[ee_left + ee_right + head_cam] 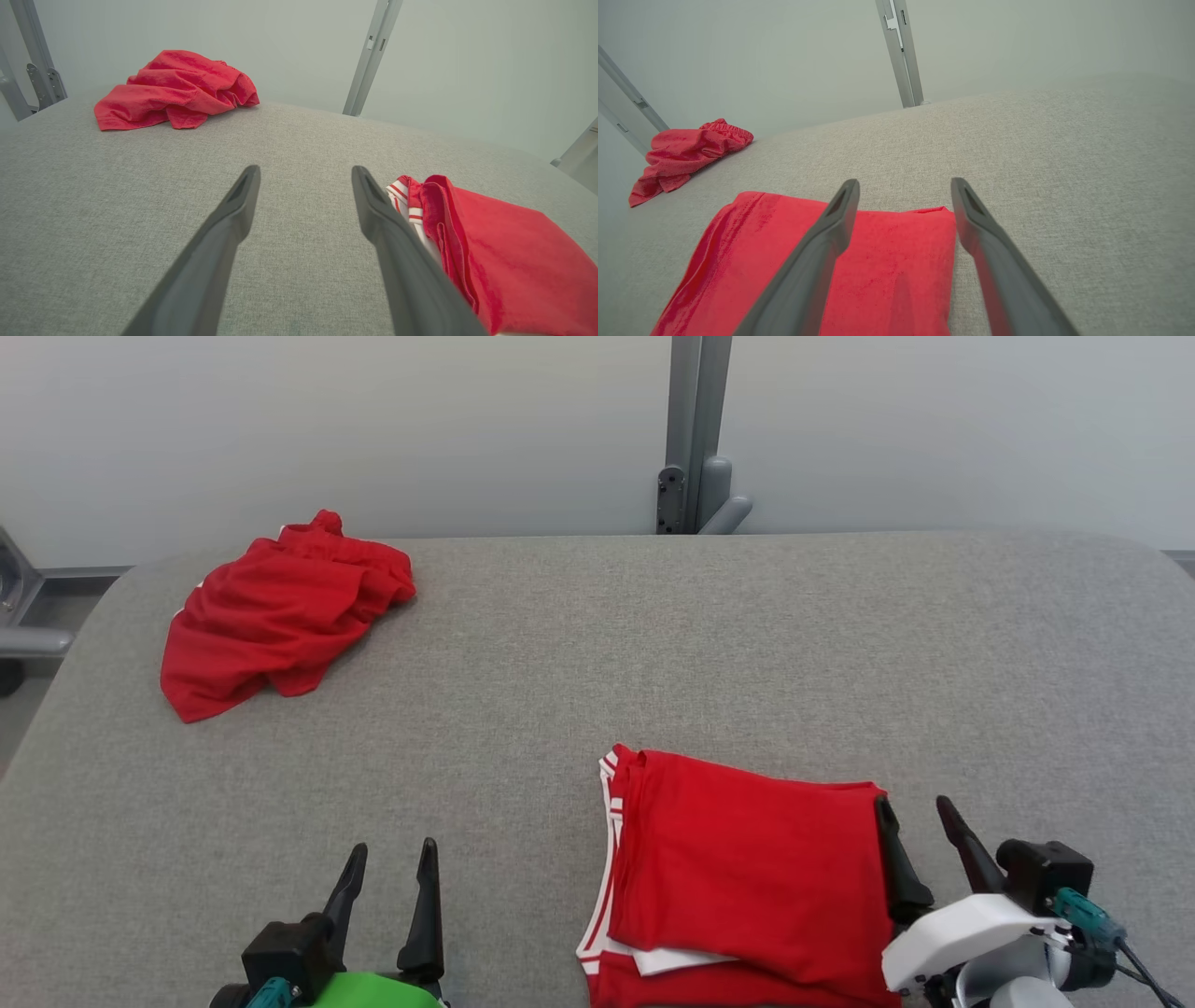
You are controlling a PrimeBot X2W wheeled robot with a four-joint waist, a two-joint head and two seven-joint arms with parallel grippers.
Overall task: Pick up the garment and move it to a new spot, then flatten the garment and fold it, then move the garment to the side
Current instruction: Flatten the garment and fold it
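reading from my left, a crumpled red cloth garment [280, 616] lies bunched at the far left of the grey fabric-covered table [597, 644], and my left gripper [394, 846] hovers over bare table, fingers spread wide with nothing between them. further right, the red garment with white trim [747, 877] lies near me folded into a neat rectangle, so i judge flattening and folding done and only the shift aside left. my right gripper [913, 801] straddles its right edge, fingers wide apart, gripping nothing.

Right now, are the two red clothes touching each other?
Apart. The head view shows the crumpled red garment far left and the folded red garment near right, with bare grey table between them.
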